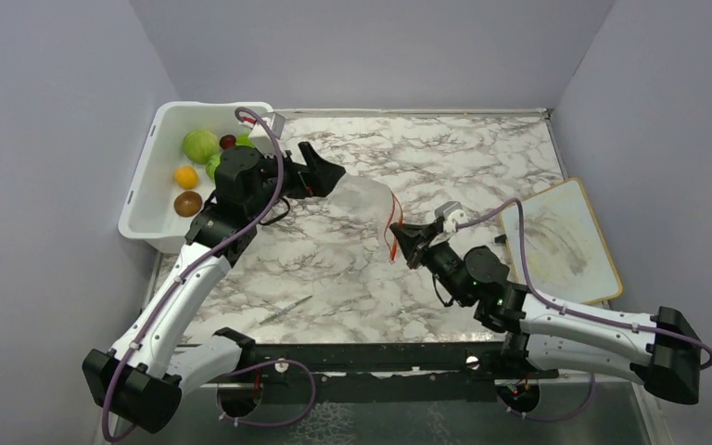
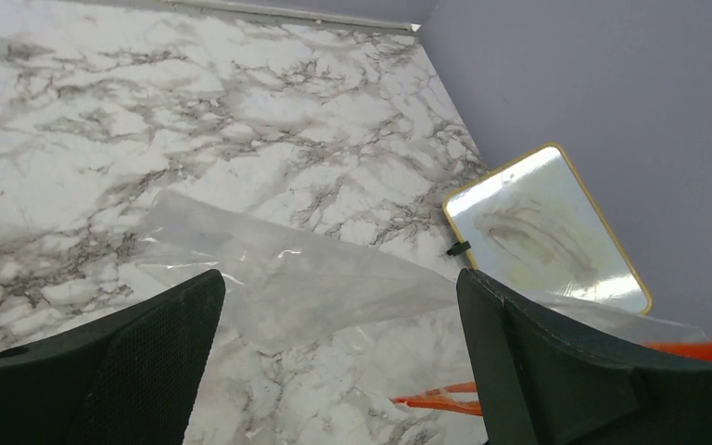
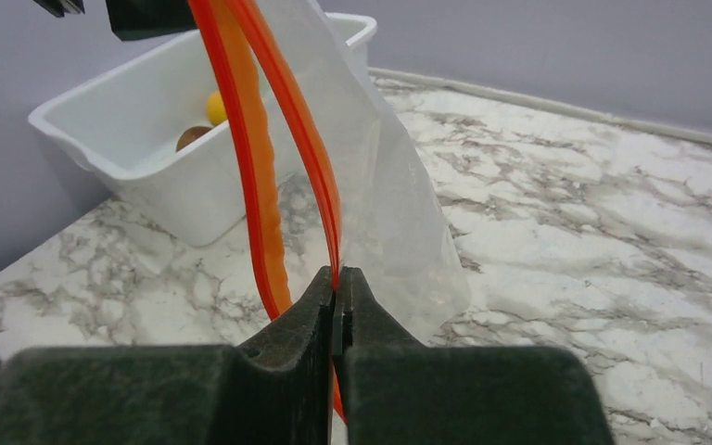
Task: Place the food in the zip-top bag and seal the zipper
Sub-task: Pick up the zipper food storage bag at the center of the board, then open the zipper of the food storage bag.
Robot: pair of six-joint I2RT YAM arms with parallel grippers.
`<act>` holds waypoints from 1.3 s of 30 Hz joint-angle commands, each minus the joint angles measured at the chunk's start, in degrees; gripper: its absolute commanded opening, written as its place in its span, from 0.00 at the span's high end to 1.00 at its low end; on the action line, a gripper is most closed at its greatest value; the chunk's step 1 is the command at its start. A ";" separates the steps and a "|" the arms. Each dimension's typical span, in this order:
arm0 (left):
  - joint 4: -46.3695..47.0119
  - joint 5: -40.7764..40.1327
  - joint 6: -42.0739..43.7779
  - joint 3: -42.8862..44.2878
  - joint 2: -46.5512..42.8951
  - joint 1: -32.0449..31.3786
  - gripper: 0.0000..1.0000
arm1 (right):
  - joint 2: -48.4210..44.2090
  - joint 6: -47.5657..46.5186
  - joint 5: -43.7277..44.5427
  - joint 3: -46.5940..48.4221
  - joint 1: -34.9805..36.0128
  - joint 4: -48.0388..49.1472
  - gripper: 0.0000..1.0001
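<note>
one tub [image 1: 148,199] in the worktop's [image 1: 445,158] far left corner held six visible pieces of food [image 1: 200,145]; one board [image 1: 561,241] lay at the right edge. left fingers [image 1: 326,171] gaped wide, empty, beside the one bag [image 1: 362,197] mid-worktop. right fingers [image 3: 337,306] were clamped on its zipper [image 3: 255,139].

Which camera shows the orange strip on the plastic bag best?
The right wrist camera: the orange strip fills it close up, pinched in the right gripper. The top view shows it tiny; the left wrist view catches only scraps.
</note>
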 commanded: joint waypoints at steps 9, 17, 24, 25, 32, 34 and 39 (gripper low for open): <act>1.39 18.77 8.20 -2.91 -3.33 -0.11 0.07 | 7.87 22.64 -7.47 27.06 0.29 -48.30 0.99; 1.89 23.31 4.39 -5.97 -4.39 -0.12 0.12 | 11.32 29.02 -4.96 32.24 0.28 -50.85 0.99; 11.04 28.45 -0.60 -11.27 -7.12 -0.12 0.14 | 11.91 30.98 -5.68 31.97 0.19 -49.15 0.99; 12.11 29.85 -1.46 -11.72 -6.70 -0.09 0.14 | 12.34 31.61 -5.66 32.37 0.19 -49.26 0.99; 15.00 33.55 -4.74 -13.25 -2.26 -0.60 0.17 | 15.11 35.08 -6.46 34.11 0.15 -47.03 0.99; 15.86 34.22 -5.49 -13.31 -1.43 -1.19 0.17 | 16.03 35.36 -6.88 34.81 0.15 -46.48 0.99; 16.05 30.86 -5.17 -14.51 -0.81 -2.76 0.30 | 17.15 35.61 -7.58 34.86 0.14 -44.11 0.99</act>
